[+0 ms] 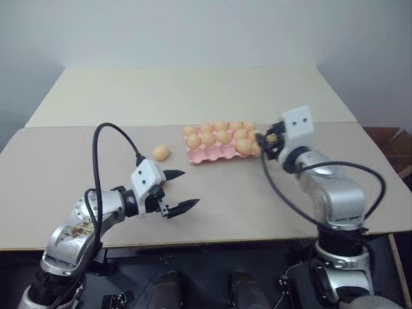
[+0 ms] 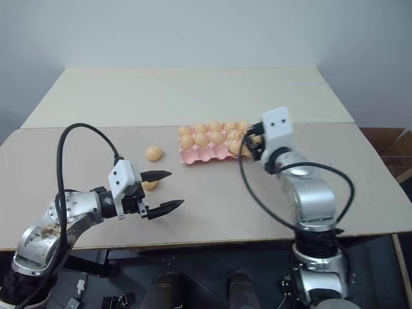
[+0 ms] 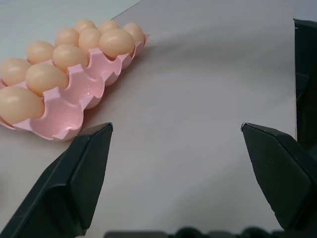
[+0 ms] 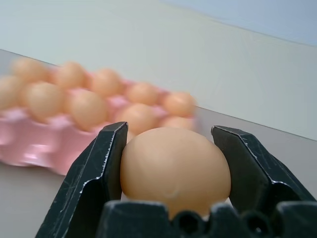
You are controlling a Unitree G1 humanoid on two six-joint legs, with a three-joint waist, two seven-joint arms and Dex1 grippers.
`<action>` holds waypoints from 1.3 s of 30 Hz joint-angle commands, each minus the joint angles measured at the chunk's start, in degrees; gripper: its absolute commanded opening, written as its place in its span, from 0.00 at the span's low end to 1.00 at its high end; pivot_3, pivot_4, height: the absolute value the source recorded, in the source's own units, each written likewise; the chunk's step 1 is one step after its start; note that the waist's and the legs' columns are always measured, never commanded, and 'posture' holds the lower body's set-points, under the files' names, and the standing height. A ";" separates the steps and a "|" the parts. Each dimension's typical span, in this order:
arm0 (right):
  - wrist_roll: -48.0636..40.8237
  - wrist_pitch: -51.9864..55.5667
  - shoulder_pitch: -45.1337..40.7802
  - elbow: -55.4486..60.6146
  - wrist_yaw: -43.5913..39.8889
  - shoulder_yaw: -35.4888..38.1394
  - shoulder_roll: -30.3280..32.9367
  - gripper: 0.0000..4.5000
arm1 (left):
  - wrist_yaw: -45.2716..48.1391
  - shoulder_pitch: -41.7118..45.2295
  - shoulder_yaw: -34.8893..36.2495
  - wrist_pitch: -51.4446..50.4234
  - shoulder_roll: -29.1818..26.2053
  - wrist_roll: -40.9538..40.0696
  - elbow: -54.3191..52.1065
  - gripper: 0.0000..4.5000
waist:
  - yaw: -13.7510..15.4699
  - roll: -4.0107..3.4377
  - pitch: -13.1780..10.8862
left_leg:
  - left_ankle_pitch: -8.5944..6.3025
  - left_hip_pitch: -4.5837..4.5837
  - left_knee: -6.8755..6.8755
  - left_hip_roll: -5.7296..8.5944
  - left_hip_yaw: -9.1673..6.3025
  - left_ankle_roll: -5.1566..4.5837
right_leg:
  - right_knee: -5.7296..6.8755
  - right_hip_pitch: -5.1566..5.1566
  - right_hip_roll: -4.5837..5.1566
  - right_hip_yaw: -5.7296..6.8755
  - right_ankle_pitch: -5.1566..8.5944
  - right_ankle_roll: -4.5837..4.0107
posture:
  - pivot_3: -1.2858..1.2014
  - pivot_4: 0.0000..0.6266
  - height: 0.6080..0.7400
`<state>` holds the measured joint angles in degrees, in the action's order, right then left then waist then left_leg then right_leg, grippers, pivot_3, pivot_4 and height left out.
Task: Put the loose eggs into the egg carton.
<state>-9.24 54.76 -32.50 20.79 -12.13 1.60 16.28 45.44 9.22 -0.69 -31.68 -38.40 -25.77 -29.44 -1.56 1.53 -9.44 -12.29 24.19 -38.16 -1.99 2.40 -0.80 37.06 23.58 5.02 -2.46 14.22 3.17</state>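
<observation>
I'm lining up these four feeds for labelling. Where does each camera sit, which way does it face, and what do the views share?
Left eye: on the head, facing forward and down over the beige table; both arms show.
Right eye: beside it, same scene.
Left wrist: on the left arm, looking along its open left hand toward the pink moulded egg carton.
Right wrist: on the right arm, looking along the right hand, shut on a smooth orange-tan egg.
Shared: the carton appears in all four.
</observation>
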 commanded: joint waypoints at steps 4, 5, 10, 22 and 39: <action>3.47 -6.68 -3.25 -7.48 3.17 -7.76 -6.70 0.59 | -1.51 0.33 1.17 0.68 -0.28 0.85 -0.80 1.00 | 0.17 0.00 0.00 | 0.10 0.04 0.00 0.03 0.03 0.03 | -0.01 0.03 0.04 0.03 -0.02 -0.03 | 0.52 0.24 1.00; 4.09 -8.71 -4.03 -9.75 3.52 -8.28 -7.41 0.59 | -1.52 0.12 1.12 0.71 -0.32 0.88 -0.97 1.00 | 0.20 0.00 0.00 | 0.10 0.08 0.00 0.03 0.03 0.03 | -0.02 0.06 0.05 0.03 -0.02 -0.03 | 0.52 0.24 1.00; 6.97 -17.56 -7.86 -20.57 3.58 -9.91 -8.71 0.59 | -2.09 -0.71 0.56 0.54 -0.16 1.04 -2.04 1.00 | 0.17 0.00 0.00 | 0.10 0.24 0.03 0.03 0.08 0.03 | 0.01 0.33 0.05 0.01 -0.03 -0.03 | 0.52 0.24 1.00; 8.65 -23.25 -9.34 -27.28 2.36 -9.28 -9.39 1.00 | -2.87 -2.04 0.58 1.11 -0.10 1.54 -2.46 1.00 | -0.24 0.00 0.00 | 0.11 0.45 0.04 0.03 0.08 0.04 | 0.06 0.53 0.05 0.01 -0.04 -0.05 | 0.52 0.24 1.00; -22.26 -18.26 29.46 22.19 -28.78 7.40 15.24 1.00 | -20.38 -13.90 8.37 -4.89 7.23 1.87 -11.93 1.00 | 0.51 0.06 -0.01 | 0.16 0.20 0.06 0.03 -0.12 -0.05 | -0.04 0.29 0.14 -0.03 -0.04 -0.04 | 0.52 0.24 1.00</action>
<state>-27.16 36.14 -3.31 38.65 -37.45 6.39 29.74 29.78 -4.89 7.40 -37.51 -32.81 -26.56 -38.72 -1.05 1.60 -9.45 -12.13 24.25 -38.10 -1.99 2.28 -0.85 37.01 23.69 5.13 -2.50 14.18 3.13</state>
